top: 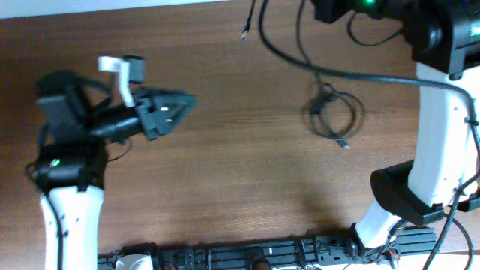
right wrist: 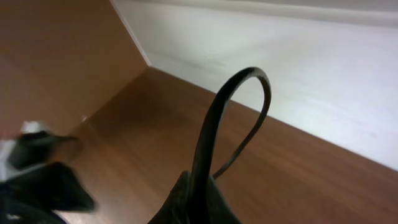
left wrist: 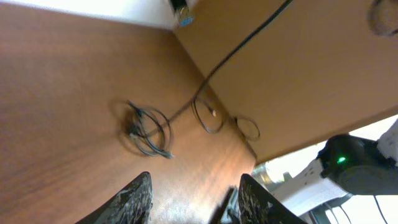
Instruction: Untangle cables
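While the right gripper clamps a raised black cable, apparently to draw it from the tangled coil at centre right, the left gripper stands apart, empty.

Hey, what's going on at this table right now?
The left gripper is open and empty above the wooden table, pointing toward a coiled cable that lies there. The right gripper is shut on a black cord that arches up from between its fingers.
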`<state>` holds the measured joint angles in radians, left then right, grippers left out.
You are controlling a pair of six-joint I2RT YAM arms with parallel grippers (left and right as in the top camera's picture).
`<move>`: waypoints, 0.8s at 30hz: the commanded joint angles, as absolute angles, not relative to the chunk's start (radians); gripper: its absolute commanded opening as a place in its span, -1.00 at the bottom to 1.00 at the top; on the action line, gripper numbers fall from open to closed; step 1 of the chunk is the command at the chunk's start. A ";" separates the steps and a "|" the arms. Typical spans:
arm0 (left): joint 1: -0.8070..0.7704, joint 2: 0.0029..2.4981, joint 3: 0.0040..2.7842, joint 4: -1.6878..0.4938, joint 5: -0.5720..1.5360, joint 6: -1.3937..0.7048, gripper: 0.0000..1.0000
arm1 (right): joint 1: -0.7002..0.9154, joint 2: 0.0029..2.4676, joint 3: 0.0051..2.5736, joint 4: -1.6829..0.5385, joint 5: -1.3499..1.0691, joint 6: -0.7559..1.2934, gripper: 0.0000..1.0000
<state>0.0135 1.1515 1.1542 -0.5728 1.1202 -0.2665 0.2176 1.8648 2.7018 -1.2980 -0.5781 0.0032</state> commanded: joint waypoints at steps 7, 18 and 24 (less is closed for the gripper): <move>-0.164 1.311 1.160 -0.511 1.065 -0.185 0.57 | 0.306 1.843 2.706 -1.248 -0.538 0.067 -0.92; -0.268 1.370 1.160 -0.246 1.050 -0.176 0.74 | 0.396 1.852 2.706 -1.208 -0.493 0.197 -0.92; -0.298 1.371 1.160 -0.242 1.048 -0.125 0.73 | 0.399 1.852 2.706 -1.159 -0.388 0.378 -0.93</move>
